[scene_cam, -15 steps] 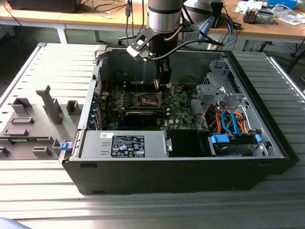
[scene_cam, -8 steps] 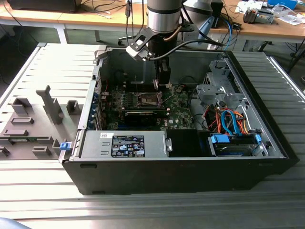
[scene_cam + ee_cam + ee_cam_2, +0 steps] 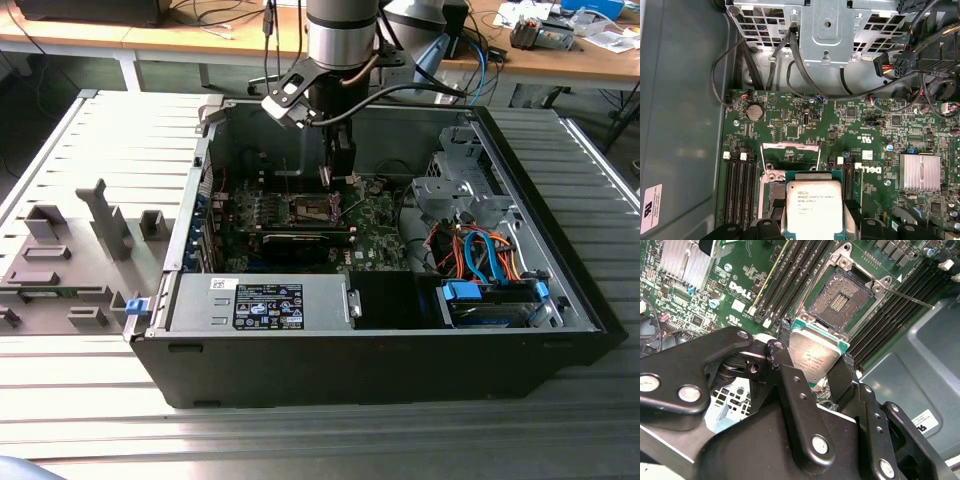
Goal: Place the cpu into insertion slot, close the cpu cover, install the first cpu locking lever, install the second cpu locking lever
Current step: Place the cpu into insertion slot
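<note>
Gripper (image 3: 815, 360) is shut on the cpu (image 3: 816, 354), which is pinched at two opposite edges between the black fingers (image 3: 841, 374). Its metal top is turned toward both wrist cameras. In the exterior view the gripper (image 3: 337, 168) is seen down inside the case (image 3: 380, 372), just above the slot (image 3: 314, 208).

Cpu is not yet seated. In the second wrist view the slot (image 3: 841, 299) is seen open, contact field exposed, with the cpu held above it and a bit to one side. Cover (image 3: 790, 145) appears to be raised at the slot's far edge; not certain. A thin lever (image 3: 910, 298) is swung out over the memory slots (image 3: 796, 276).

Risks, as judged:
- Contacts can be bent if the cpu is lowered off-centre or tilted. It is gripped by the edges only, so a small twist in the fingers would go uncorrected.
- Chip orientation can't be confirmed here. A wrongly turned chip would be forced against the keys.
- Slot rim or memory slots could be struck by the fingers on descent.
- Cover could be knocked shut onto chip or fingers.
- If released high, the cpu would be dropped skewed.
</note>
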Tool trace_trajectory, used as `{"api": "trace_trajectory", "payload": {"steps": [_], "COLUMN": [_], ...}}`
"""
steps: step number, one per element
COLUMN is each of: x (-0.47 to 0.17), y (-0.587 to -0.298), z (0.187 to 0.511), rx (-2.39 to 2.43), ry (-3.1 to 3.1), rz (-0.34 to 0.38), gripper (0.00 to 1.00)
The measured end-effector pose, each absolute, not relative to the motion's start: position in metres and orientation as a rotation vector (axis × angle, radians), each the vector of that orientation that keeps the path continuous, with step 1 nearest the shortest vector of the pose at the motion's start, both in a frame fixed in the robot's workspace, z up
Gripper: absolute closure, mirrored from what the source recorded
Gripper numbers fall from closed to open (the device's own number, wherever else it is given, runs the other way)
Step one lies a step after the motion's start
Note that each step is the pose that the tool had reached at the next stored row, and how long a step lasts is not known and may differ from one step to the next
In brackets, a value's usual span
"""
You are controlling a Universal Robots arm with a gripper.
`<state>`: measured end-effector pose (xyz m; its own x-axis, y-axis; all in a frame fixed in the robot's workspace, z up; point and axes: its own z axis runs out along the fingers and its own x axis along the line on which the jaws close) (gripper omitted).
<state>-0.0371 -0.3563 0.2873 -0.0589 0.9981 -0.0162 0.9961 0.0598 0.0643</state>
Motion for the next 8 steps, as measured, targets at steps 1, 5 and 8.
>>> {"api": "trace_trajectory", "payload": {"steps": [1, 5, 8], "x": [-0.0373, -0.0383, -0.0391], "y": [-0.3562, -0.3562, -0.3562], "z": [0.2873, 0.2871, 0.2870], "rx": [2.116, 2.116, 2.116], "ry": [2.245, 2.245, 2.245], "rz": [0.055, 0.055, 0.055], "gripper": [0.46, 0.46, 0.46]}}
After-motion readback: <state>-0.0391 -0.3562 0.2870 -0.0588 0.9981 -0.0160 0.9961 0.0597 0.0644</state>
